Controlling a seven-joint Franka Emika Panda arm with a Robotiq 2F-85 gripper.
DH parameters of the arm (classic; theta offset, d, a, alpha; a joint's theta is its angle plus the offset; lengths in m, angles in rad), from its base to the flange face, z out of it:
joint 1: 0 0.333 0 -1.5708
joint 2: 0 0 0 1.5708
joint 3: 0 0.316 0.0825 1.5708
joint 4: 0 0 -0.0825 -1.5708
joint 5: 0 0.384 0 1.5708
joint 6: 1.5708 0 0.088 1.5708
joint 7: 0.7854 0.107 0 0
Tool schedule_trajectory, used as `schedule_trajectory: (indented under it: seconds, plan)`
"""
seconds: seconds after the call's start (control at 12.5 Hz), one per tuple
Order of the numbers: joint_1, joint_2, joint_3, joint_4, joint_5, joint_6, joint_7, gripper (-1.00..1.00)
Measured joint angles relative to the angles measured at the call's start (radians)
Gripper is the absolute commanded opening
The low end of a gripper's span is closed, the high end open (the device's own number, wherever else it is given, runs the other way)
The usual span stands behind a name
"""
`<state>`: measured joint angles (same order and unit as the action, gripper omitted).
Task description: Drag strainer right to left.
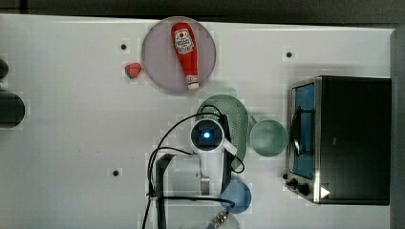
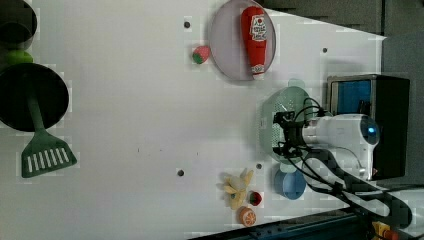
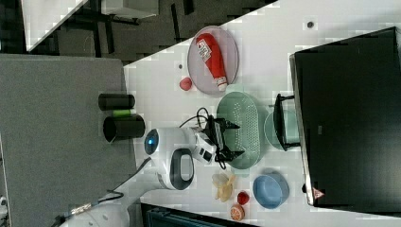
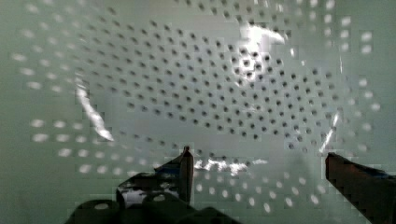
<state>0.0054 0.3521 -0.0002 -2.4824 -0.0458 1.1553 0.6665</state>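
Now we have our black two-fingered gripper (image 3: 233, 138) spread wide and empty, dipped into the pale mint-green perforated plastic strainer (image 3: 246, 127), presumably to hook a finger inside its wall for dragging. Just beyond the strainer sits the round mint-green mug (image 3: 276, 128), against the black toaster oven (image 3: 350, 118); the round blue cup (image 3: 270, 190) lies near the strainer's end

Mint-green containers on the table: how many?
2. The strainer lies under the open gripper; the mug stands between it and the oven in the right view. Others may be hidden behind the arm.
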Motion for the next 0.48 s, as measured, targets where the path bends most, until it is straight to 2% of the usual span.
schedule_trajectory:
  seconds: [0.48]
  plan:
    - [0.04,0.02,0.026,-0.004,-0.01,0.038,0.06,1.0]
